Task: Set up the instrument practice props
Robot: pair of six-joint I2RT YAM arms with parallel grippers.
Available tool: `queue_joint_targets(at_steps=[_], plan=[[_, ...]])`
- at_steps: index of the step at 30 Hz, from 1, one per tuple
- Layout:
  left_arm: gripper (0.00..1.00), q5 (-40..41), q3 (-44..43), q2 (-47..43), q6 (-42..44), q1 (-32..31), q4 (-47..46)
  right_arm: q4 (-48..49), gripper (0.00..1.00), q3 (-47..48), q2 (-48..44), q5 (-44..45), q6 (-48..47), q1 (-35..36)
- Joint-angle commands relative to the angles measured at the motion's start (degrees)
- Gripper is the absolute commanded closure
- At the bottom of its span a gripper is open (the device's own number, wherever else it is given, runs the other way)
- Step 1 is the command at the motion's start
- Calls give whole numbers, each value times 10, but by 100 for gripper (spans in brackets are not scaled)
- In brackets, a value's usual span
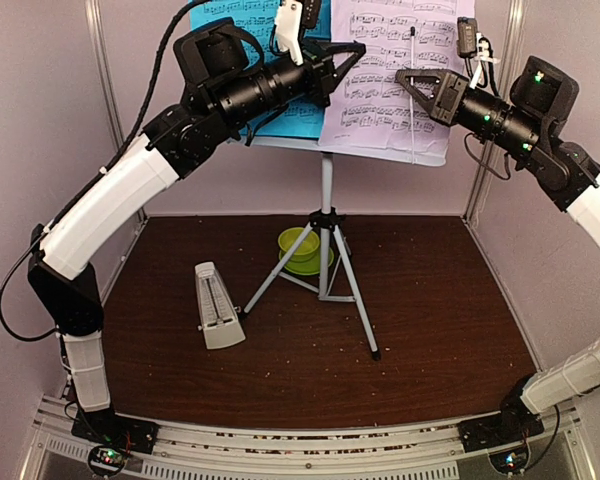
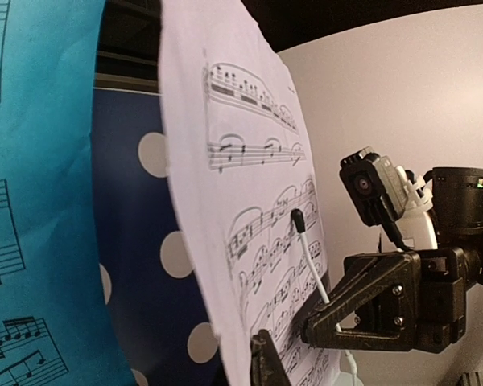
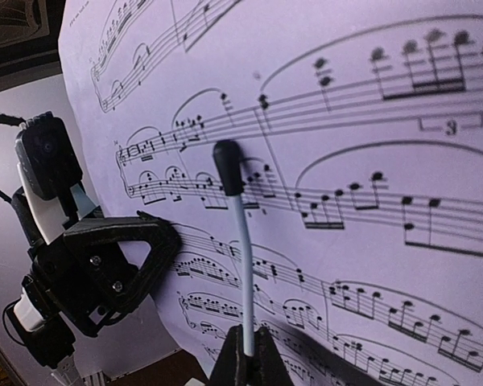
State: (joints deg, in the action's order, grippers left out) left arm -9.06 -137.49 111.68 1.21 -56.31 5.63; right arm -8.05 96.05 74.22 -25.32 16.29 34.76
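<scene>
Music stand (image 1: 326,190) upright on its silver tripod, mid-counter (image 1: 430,300), toward the far side. Desk at the top of the view, carrying both sheets side by side: blue sheet (image 1: 302,115) left, pale pink sheet (image 1: 370,110) right, their inner edges overlapping. In the left wrist view the desk shows between them as a dark panel with pale round spots.

Left arm raised high. Left pincer (image 1: 355,55) at the pink sheet's left edge, near the top. From the right wrist view one finger (image 3: 137,249) lies against the front of that edge and the other is hidden. It is pinching.

Right pincer (image 1: 405,82) up against the face of the pink sheet, right of the left one. A thin white retainer wire (image 3: 240,265) with a black tip runs up the sheet from the right pincer's fingers. They clamp the wire.

Metronome (image 1: 218,308) stands on the counter left of the tripod, nearer than the stand, against the left leg's foot. Lime-green bowl (image 1: 298,243) on its saucer sits between the tripod legs, far side.
</scene>
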Motion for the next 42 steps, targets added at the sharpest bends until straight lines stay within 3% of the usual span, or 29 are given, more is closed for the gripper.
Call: queue_joint_targets(at_steps=[1, 5, 14, 21, 23, 34, 42], plan=[[94, 0, -14, -2, 11, -2, -14, 27, 100, -7, -14, -14, 1, 11], [84, 0, -15, -3, 14, -2, -15, 31, 82, -13, -15, -10, 11, 11], [65, -3, -10, -19, 18, -3, -4, 36, 70, -29, -28, 1, 17, 11], [32, 4, 62, -80, 31, -5, -14, 36, 47, -52, -58, 32, 14, 11], [28, 8, 90, -101, 33, -6, -22, 29, 38, -55, -69, 41, 11, 11], [21, 45, 229, -212, 25, -5, -45, -5, 0, -76, -119, 86, -3, 10], [13, 114, 364, -310, -32, 12, -35, 3, 0, -182, -210, 147, 9, -7]])
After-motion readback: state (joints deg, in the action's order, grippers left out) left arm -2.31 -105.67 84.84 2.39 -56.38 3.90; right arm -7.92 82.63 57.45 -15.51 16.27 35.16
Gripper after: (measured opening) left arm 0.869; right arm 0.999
